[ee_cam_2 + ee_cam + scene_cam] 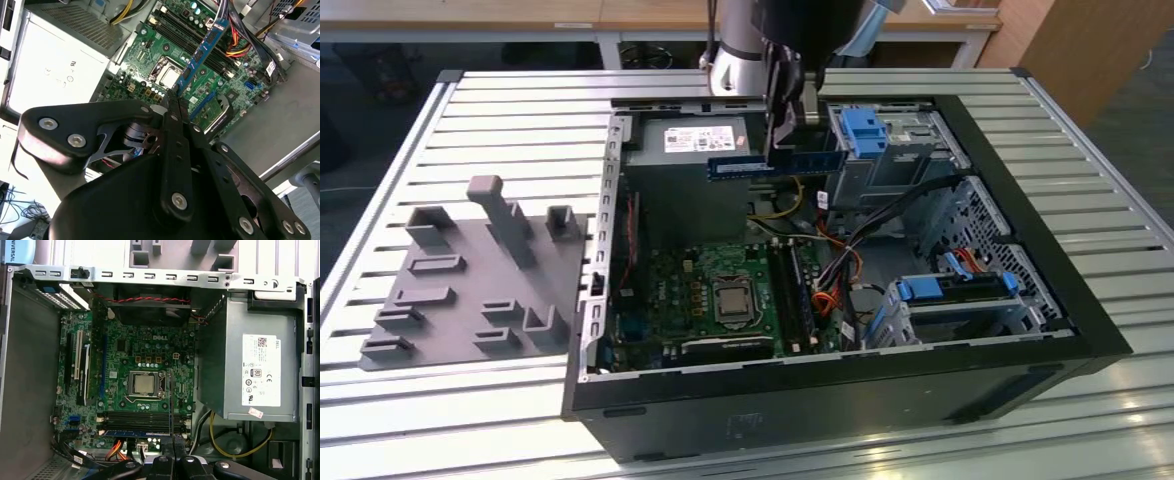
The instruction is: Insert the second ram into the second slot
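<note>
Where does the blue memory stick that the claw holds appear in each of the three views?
Exterior view: the memory stick hangs level under the claw, above the open computer case.
Second wrist view: the memory stick slants away from the claw, over the green board.
First wrist view: the memory stick is a thin dark line, edge-on, beside the processor socket.
Shared landmark: the silver processor socket on the green board.

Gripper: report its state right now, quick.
Gripper: shut on the thin, flat blue memory stick, held clear of the green motherboard.
</note>
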`<state>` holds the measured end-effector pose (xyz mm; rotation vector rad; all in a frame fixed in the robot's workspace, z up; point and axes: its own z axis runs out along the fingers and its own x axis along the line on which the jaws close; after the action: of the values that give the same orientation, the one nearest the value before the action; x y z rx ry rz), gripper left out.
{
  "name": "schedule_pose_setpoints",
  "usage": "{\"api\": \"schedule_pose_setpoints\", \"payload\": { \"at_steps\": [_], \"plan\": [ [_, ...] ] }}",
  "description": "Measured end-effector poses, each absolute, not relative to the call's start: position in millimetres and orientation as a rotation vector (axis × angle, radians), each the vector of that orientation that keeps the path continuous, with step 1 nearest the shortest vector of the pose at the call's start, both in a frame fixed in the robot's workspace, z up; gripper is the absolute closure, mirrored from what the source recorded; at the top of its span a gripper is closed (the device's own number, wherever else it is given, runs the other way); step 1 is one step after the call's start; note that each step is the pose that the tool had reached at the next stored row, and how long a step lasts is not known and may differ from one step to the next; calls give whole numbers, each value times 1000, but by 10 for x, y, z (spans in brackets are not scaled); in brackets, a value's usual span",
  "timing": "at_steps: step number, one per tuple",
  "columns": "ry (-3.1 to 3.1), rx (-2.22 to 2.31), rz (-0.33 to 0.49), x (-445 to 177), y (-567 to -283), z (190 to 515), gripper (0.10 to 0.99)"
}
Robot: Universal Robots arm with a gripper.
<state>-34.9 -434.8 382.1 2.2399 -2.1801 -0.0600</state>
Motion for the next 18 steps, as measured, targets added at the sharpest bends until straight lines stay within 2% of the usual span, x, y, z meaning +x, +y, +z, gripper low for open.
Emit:
{"api": "schedule_pose_setpoints", "payload": {
  "at_steps": [18],
  "plan": [
    [-2180,2240,-60,-349,-4479,3820,969]
  ]
}}
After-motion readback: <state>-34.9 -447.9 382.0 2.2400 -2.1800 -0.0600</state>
